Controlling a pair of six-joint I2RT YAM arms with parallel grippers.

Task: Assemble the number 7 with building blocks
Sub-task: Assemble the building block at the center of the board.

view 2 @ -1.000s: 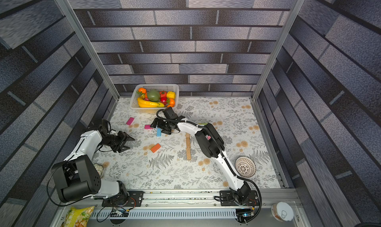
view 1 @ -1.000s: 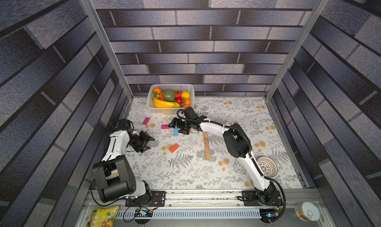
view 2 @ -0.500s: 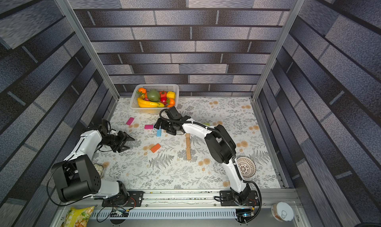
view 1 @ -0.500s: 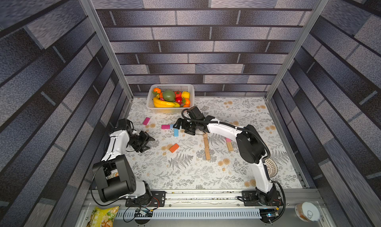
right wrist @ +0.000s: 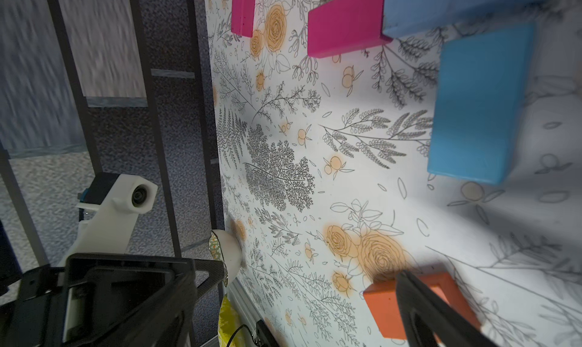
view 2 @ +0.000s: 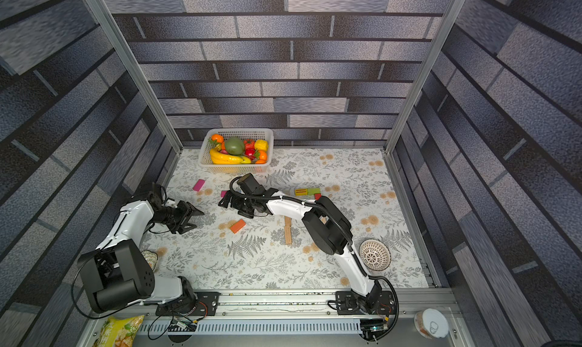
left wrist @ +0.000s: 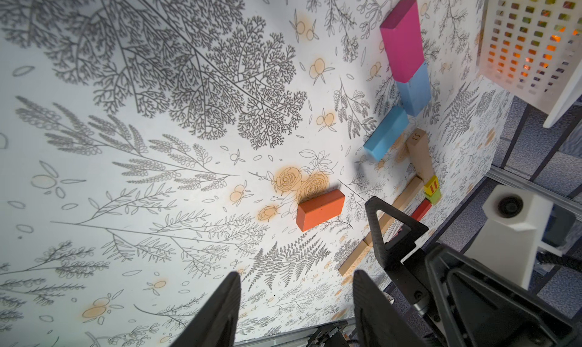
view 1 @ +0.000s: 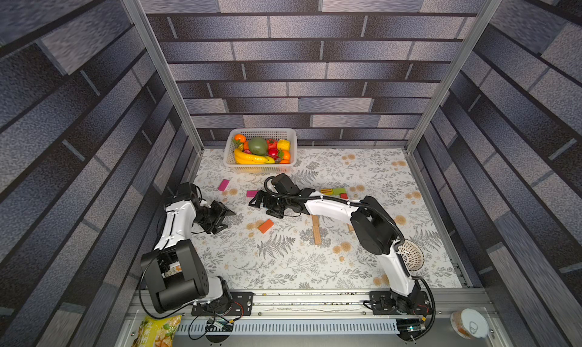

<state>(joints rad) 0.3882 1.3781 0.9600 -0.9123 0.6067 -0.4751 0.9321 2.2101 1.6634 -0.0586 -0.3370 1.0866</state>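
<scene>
The tablecloth [view 1: 283,260] shows grey ferns and orange blossoms on white. There is an orange block [view 1: 265,226], two magenta blocks [view 1: 223,185], two light-blue blocks [left wrist: 385,133], a red-striped yellow block [left wrist: 430,184] and tan wooden blocks [view 1: 316,230]. The basket [view 1: 262,129] is white.

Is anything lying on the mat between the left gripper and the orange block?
Nothing visible. In the left wrist view only bare mat lies between the left gripper and the orange block. The right gripper hangs close beside that block, not in the line.
</scene>
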